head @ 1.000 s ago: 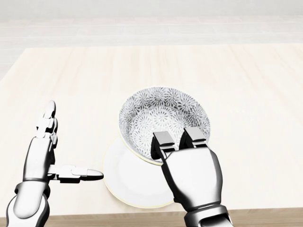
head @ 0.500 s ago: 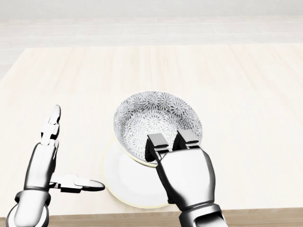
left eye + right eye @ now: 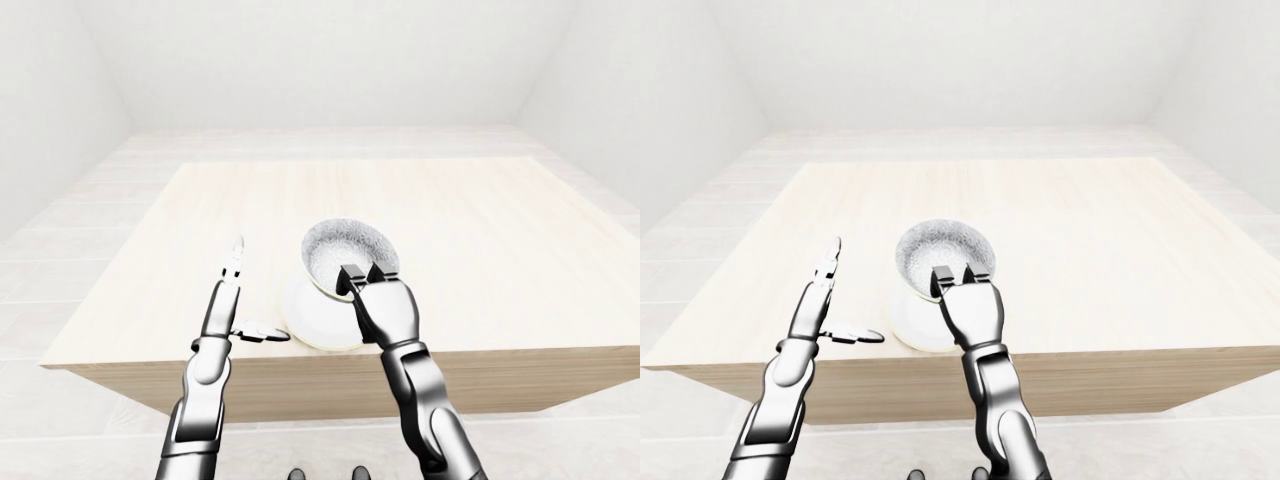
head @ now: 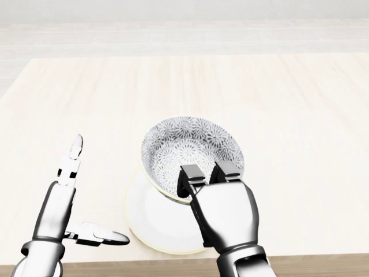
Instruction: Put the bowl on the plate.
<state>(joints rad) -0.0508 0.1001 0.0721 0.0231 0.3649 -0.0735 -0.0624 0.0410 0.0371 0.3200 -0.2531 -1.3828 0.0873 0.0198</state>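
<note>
A bowl [image 4: 190, 150] with a grey floral pattern inside hangs tilted over the white plate [image 4: 151, 222] at the bottom middle of the head view. Its lower edge overlaps the plate's upper part; whether it touches I cannot tell. My right hand [image 4: 206, 176] is shut on the bowl's near rim, two fingers hooked inside. To the left of the plate, my left hand [image 4: 86, 202] is open, fingers pointing up and thumb pointing at the plate's left edge, holding nothing.
The light wooden table [image 3: 450, 220] stretches wide beyond the bowl. Its near edge [image 4: 311, 262] runs just below the plate. A pale tiled floor [image 3: 60, 250] surrounds the table.
The bowl has shifted left and down over the plate with my right hand. My left hand has moved down and slightly to the right.
</note>
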